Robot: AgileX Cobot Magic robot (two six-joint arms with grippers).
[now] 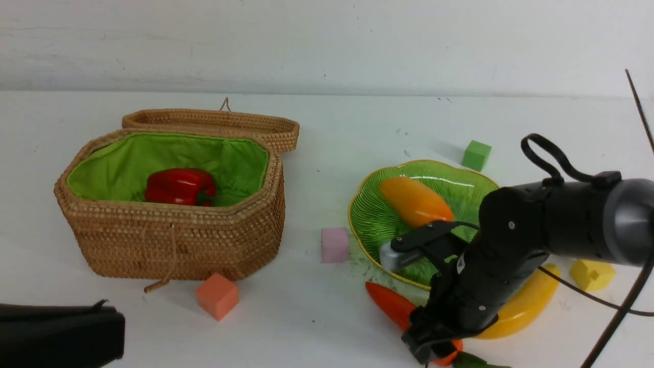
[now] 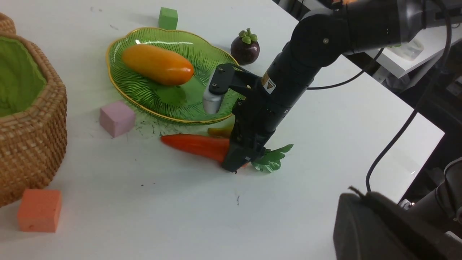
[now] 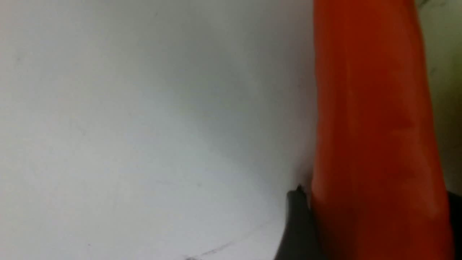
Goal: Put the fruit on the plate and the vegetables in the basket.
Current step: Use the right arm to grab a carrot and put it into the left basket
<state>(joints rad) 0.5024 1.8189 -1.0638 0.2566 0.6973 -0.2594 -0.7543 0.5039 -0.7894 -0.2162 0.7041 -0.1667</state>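
Front view has the basket (image 1: 173, 245) standing open on the left of the table (image 1: 317, 317), its woven lid (image 1: 214, 122) folded back behind it. On the green lining (image 1: 133, 163) inside lies the red bell pepper (image 1: 179, 186), and nothing else shows in there. To the right, the green plate (image 1: 373, 220) holds the mango (image 1: 415, 201), which lies flat with its long axis slanting from the far left of the dish to the near right.

The carrot (image 1: 391, 305) lies flat on the table, just in front of the plate's near rim. Its long axis is diagonal: the tapered tip points left and away, toward the pink cube (image 1: 334, 244) and the basket, and the thick end points toward the robot's right. In the left wrist view its green leaves (image 2: 272, 159) fan out past the thick end.

The right gripper (image 1: 433, 352) is down over that thick end. The right wrist view shows a dark finger (image 3: 296, 220) pressed against one flank of the carrot and dark edging at the other flank, so it is pinching the carrot.

The banana (image 1: 526, 304) lies on the table in front of the plate's right part, partly behind the right arm. The mangosteen (image 2: 245, 48) sits upright on the table just beyond the plate's rim.

The left gripper (image 1: 56, 332) is held well above the table at the near left, its pincer pressed together.
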